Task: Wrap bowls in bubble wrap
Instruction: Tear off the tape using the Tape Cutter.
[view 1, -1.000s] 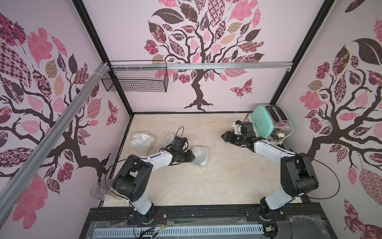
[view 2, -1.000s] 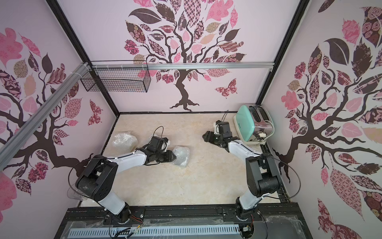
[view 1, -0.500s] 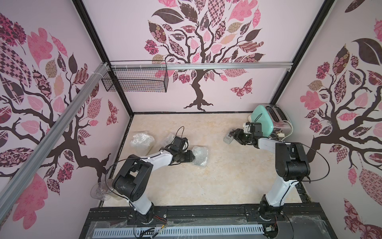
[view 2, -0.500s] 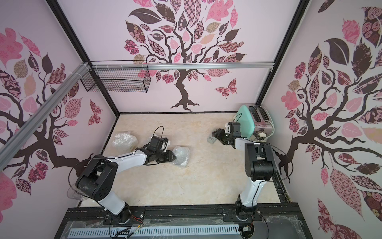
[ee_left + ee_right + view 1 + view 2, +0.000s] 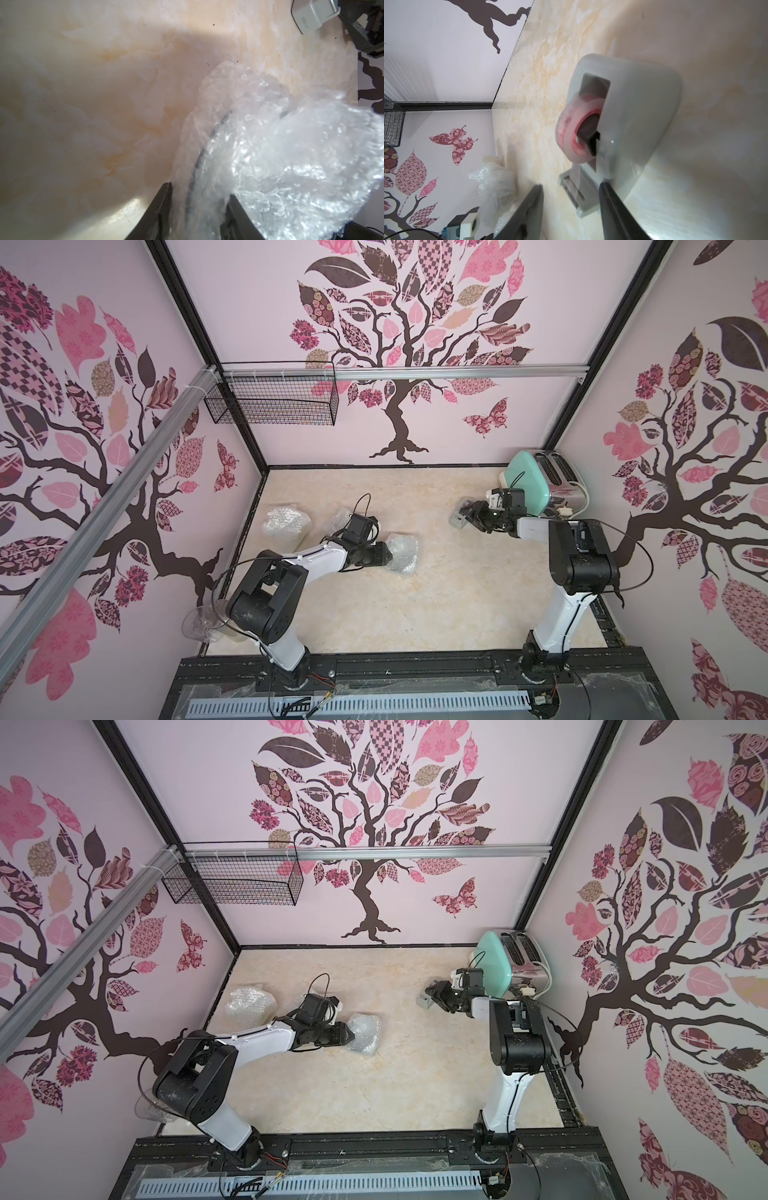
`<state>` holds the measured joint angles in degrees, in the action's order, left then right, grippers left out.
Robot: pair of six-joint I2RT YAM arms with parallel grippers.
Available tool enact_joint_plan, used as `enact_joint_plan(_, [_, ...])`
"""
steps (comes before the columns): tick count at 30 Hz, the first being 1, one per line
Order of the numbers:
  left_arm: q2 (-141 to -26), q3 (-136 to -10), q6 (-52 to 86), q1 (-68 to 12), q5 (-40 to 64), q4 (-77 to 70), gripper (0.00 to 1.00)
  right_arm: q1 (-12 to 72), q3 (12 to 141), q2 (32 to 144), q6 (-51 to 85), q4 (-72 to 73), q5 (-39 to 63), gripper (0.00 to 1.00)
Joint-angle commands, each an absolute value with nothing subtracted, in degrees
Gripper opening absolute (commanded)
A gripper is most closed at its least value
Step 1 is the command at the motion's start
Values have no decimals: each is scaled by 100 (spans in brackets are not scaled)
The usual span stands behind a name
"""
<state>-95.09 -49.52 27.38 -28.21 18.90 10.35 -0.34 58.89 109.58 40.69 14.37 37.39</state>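
By my read I am late in the job: no bare bowl shows anywhere on the table. In both top views a bundle of bubble wrap lies at centre left, close to the left wall. I take it for a finished bowl, though I can see neither the bowl nor any tape on it. A smaller scrap of wrap peeks from behind my left wrist, just right of that bundle. Whether it holds a bowl I cannot tell.

The one in hand is the wrapped bowl, resting on the table near the middle of the frame. My left gripper has its jaws closed on the near edge of it. In the left wrist view the bowl's dark rim shows through the plastic between the fingers, so the wrap is around the bowl and pinned in place.

What is left, as I judge it, is sealing. My right gripper is right of centre, in front of the toaster, at the grey tape dispenser. The right wrist view shows its jaws apart, astride the dispenser's cutter end without clamping it. The pink-cored tape roll sits in its cradle. No tape shows on the wrapped bowl, which lies well apart from the dispenser.
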Motion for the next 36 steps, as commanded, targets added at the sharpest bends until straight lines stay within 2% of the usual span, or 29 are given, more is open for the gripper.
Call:
enact_joint_plan(1, [-9614,-5025,2662,-2818,1896,1226,40,19,6025,11048,4133,1559,3920,48])
enact_joint_plan(22, [-9732,-5078,2628,-2865,1938,1283,39,27,6099,11551,4411,1976,4148,47])
enact_joint_plan(30, [-9754,-5089,2620,-2875,1950,1298,39,28,6013,11537,4549,2168,4266,41])
enact_joint_plan(36, [-9765,-5119,2603,-2893,1961,1305,39,30,5942,11556,4717,2406,4401,33])
